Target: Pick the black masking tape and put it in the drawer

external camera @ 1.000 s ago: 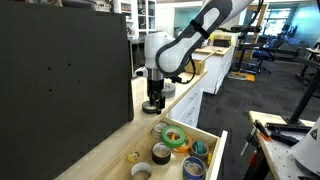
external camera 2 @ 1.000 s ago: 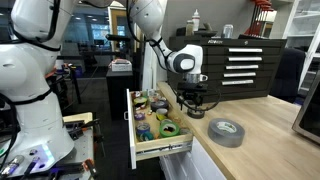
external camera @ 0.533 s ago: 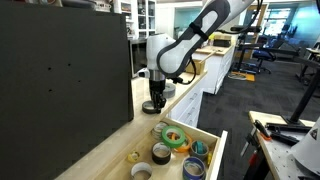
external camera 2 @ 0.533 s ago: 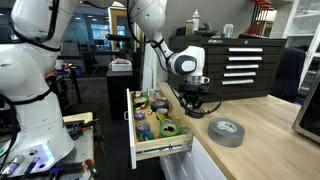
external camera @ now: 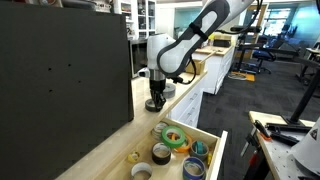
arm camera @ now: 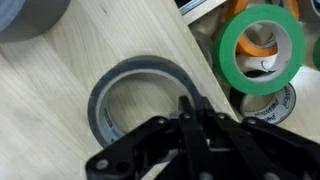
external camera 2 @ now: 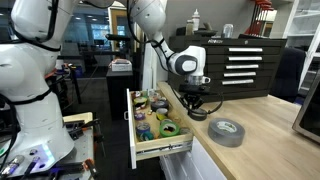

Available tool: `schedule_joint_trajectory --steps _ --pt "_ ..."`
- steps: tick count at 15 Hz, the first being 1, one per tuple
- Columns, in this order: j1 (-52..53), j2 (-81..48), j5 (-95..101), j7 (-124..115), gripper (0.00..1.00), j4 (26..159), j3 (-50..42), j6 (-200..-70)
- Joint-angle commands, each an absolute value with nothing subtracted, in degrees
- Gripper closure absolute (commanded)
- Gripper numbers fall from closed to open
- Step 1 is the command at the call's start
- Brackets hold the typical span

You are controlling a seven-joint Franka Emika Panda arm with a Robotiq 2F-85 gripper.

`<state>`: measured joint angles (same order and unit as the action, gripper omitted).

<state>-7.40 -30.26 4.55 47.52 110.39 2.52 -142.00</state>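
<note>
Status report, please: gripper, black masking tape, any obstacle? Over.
Gripper down at the black masking tape rim; grip unclear. Tape flat on counter, beside the open drawer. Grey tape roll apart, not blocking.

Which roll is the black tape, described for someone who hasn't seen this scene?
On the wooden counter, next to the open drawer, one roll lies flat right under the gripper. That is the black tape: a dark ring, smaller than the grey roll farther from the drawer.
</note>
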Motion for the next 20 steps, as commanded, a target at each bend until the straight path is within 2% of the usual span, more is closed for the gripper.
schedule_joint_trajectory --steps 1,7,20 --pt "-8.4 -26.8 4.6 48.2 0.95 112.1 3.3 -141.2" --pt "-6.9 -19.7 5.2 42.4 0.96 117.0 1.7 -140.4" --pt "-3.2 -2.4 10.4 25.9 0.97 138.1 1.3 -141.9"
